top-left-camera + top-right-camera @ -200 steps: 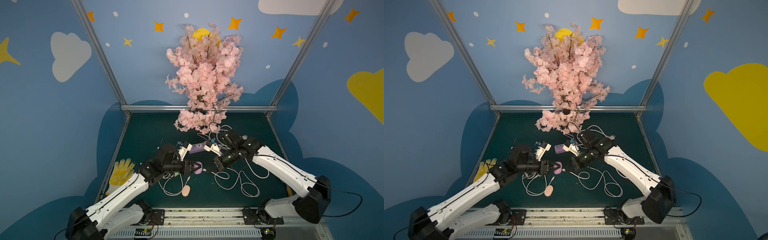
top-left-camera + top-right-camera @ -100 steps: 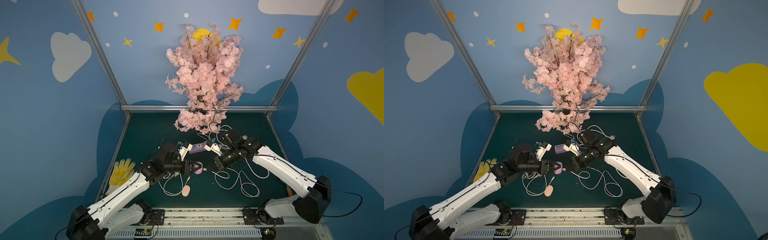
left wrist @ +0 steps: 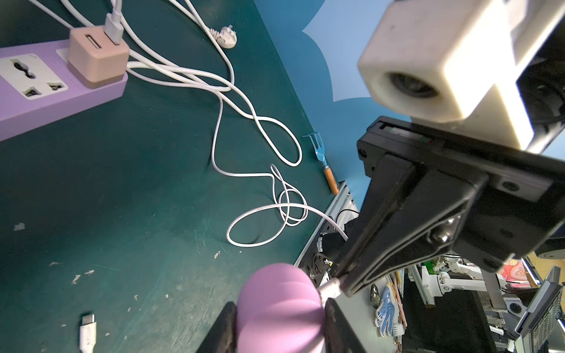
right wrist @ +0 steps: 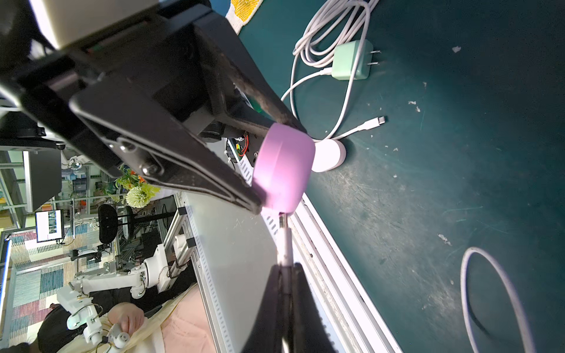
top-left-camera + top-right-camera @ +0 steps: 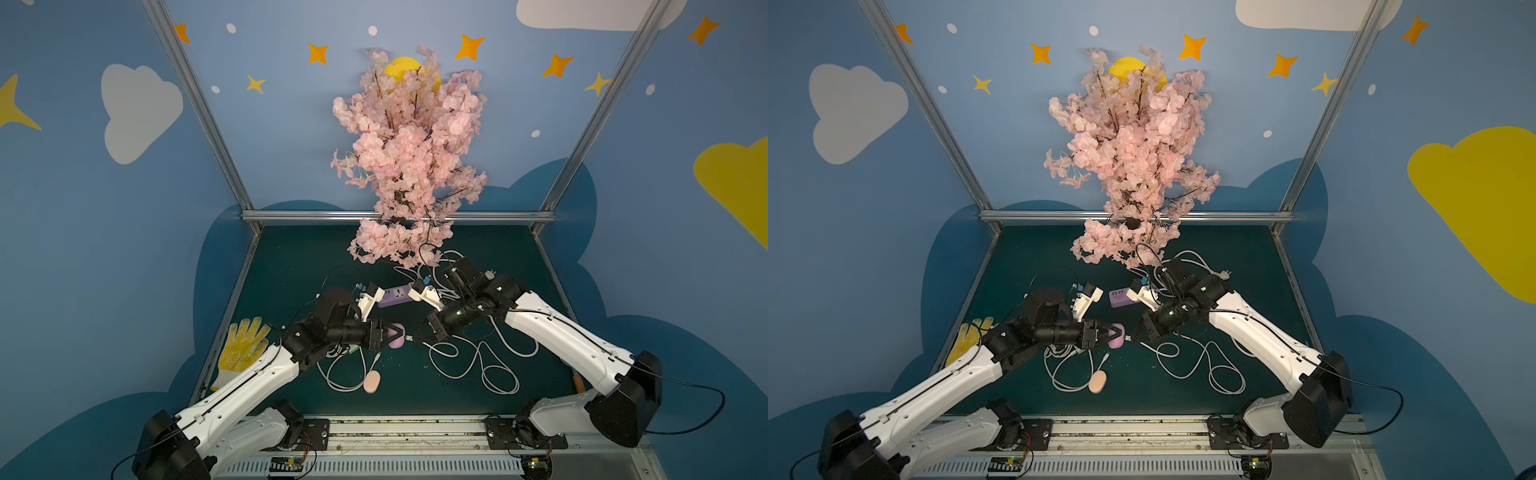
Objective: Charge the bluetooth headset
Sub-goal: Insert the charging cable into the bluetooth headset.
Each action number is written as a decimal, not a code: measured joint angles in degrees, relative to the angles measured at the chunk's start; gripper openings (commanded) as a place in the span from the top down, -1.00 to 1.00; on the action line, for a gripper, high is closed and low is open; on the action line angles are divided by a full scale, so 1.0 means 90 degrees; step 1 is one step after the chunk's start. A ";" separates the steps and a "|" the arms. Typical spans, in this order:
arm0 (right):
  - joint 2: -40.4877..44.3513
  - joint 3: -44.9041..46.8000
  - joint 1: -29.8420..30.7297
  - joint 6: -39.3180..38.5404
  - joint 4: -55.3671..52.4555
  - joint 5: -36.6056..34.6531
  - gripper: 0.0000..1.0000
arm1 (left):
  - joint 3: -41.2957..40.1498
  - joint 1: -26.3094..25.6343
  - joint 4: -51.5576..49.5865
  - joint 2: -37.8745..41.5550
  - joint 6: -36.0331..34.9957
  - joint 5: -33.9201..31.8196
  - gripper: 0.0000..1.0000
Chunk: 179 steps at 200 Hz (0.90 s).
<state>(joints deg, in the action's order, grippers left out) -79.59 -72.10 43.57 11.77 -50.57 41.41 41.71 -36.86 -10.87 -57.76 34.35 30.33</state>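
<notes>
The bluetooth headset is a rounded lilac case (image 5: pixel 397 341) (image 5: pixel 1116 337), held just above the green mat. My left gripper (image 3: pixel 279 321) is shut on the case (image 3: pixel 281 305), one black finger on each side. My right gripper (image 4: pixel 286 275) is shut on the white plug (image 4: pixel 286 244) of a charging cable. The plug's metal tip touches the edge of the case (image 4: pixel 284 165); I cannot tell whether it is in the port. In both top views the two grippers (image 5: pixel 395 334) (image 5: pixel 415 337) meet tip to tip at the mat's middle.
A purple power strip (image 5: pixel 395 296) with a pink charger block (image 3: pixel 96 58) lies behind the grippers, and white cable loops (image 5: pixel 478 365) trail rightward. Near the front lie a pink oval puck (image 5: pixel 372 382) and a green adapter (image 4: pixel 351 61). A yellow glove (image 5: pixel 243 345) sits left. The blossom tree (image 5: pixel 411 166) stands behind.
</notes>
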 measured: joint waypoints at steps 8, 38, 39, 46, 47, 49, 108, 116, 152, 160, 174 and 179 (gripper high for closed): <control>0.0000 0.0000 0.0012 0.0002 0.0024 0.0000 1.00 | 0.0000 0.0007 0.0007 -0.0007 0.0007 0.0002 0.93; 0.0000 0.0000 0.0075 0.0007 0.0063 -0.0015 1.00 | 0.0000 0.0012 0.0029 -0.0073 0.0049 0.0015 0.93; 0.0000 0.0000 0.0078 0.0007 0.0068 -0.0015 1.00 | 0.0000 0.0012 0.0029 -0.0075 0.0049 0.0017 0.93; 0.0000 0.0000 0.0092 0.0007 0.0080 -0.0017 1.00 | 0.0000 0.0012 0.0034 -0.0087 0.0051 0.0022 0.93; 0.0000 0.0000 0.0095 0.0007 0.0083 -0.0017 1.00 | 0.0000 0.0012 0.0036 -0.0092 0.0053 0.0022 0.93; 0.0000 0.0000 0.0100 0.0007 0.0085 -0.0019 1.00 | 0.0000 0.0012 0.0039 -0.0095 0.0053 0.0024 0.93; -0.0061 -0.0012 0.0155 -0.0063 0.0019 -0.0245 1.00 | -0.0007 0.0036 0.0044 -0.0168 0.0095 0.0044 0.93; -0.0070 -0.0029 0.0155 -0.0090 -0.0015 -0.0313 1.00 | -0.0012 0.0041 0.0039 -0.0168 0.0097 0.0046 0.93; -0.0092 -0.0136 0.0158 -0.0204 -0.0109 -0.0488 1.00 | -0.0017 0.0056 0.0039 -0.0168 0.0114 0.0092 0.93; -0.0104 -0.0168 0.0158 -0.0211 -0.0134 -0.0503 1.00 | -0.0017 0.0056 0.0039 -0.0168 0.0119 0.0100 0.93; -0.0124 -0.0223 0.0158 -0.0221 -0.0165 -0.0508 1.00 | -0.0017 0.0061 0.0041 -0.0168 0.0129 0.0109 0.93; -0.0126 -0.0231 0.0158 -0.0221 -0.0175 -0.0508 1.00 | -0.0019 0.0066 0.0046 -0.0168 0.0136 0.0114 0.93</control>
<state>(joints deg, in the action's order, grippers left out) -80.73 -74.17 44.99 9.78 -52.14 36.84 41.54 -36.27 -10.46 -59.27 35.57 31.35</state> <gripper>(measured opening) 0.059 0.412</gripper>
